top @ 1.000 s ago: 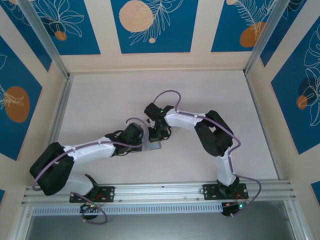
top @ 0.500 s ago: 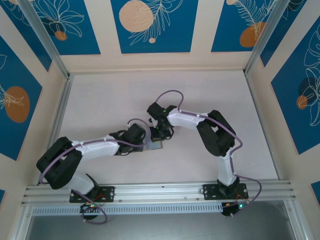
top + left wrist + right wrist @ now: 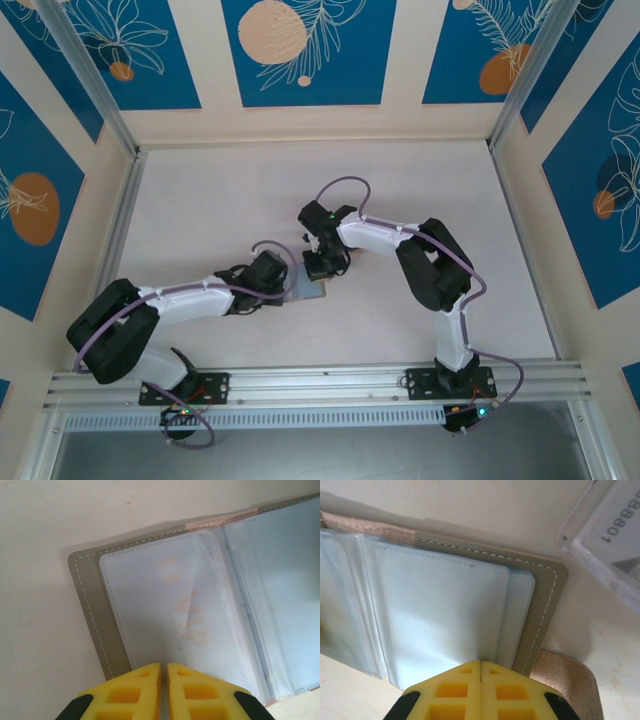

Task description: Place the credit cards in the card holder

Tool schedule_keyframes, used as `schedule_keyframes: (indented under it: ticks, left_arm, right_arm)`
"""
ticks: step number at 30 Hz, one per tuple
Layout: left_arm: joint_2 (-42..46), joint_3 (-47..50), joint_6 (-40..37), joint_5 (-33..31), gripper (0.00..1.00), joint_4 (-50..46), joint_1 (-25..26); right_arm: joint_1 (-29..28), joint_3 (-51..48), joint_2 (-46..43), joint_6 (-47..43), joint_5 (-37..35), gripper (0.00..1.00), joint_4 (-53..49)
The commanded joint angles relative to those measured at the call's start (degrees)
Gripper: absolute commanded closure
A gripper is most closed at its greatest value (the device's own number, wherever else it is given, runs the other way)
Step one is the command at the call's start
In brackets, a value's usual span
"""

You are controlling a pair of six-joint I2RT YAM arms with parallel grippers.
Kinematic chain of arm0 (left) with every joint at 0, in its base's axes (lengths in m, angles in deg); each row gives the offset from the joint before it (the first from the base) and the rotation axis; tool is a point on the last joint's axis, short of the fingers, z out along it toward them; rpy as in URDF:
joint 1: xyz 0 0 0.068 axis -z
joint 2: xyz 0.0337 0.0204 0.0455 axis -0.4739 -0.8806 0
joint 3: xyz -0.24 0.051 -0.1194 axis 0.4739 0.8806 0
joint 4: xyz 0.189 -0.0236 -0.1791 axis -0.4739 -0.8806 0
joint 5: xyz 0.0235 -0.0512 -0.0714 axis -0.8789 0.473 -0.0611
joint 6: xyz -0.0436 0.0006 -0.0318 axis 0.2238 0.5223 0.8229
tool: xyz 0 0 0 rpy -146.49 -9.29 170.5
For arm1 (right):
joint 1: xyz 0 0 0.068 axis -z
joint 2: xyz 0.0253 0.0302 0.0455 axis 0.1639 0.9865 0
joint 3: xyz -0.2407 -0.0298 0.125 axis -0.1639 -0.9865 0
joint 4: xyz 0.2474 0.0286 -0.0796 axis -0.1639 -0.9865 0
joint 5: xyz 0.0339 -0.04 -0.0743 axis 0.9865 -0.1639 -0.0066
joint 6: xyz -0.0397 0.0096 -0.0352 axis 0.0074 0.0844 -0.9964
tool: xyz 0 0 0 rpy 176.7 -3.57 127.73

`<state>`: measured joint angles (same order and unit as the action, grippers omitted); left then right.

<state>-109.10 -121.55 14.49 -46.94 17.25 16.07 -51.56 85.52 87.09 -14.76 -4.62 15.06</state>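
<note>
On the counter [image 3: 35, 540] at left, your left hand [image 3: 163, 672] has tightened to a clench, tips on the open card holder [image 3: 89, 611], one credit card [image 3: 192, 617] already sleeved. Across, your right hand [image 3: 480, 666] stays clenched on the opposite page, so the holder looks pinned for loading.

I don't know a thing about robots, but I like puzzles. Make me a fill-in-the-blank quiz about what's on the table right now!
1. The holder lies ___, so its clear sleeves show.
2. The stitching along its grey cover is ___.
3. The left end effector and the right end effector both have ___ fingers.

Missing words: open; white; yellow
</note>
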Motion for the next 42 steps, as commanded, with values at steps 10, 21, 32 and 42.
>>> schedule_keyframes:
  ticks: [10,21,32,42]
  left_arm:
    - [-0.84,3.03,0.99,0.87,0.89,-2.02,-0.52]
    - [-0.67,3.65,1.38,1.22,0.9,-1.63,-0.51]
    - [0.92,4.55,1.77,0.96,0.9,-1.77,-0.58]
    - [1.42,5.05,2.1,1.04,0.9,-1.46,-0.58]
  right_arm:
    - [10.49,12.52,-5.45,-2.49,-4.71,0.77,-8.55]
    - [11.4,16.28,0.51,-1.37,-6.85,0.71,-11.27]
    - [9.1,19.32,6.02,0.05,-11.92,0.67,-13.0]
    - [7.55,20.07,8.64,0.58,-17.52,0.65,-13.79]
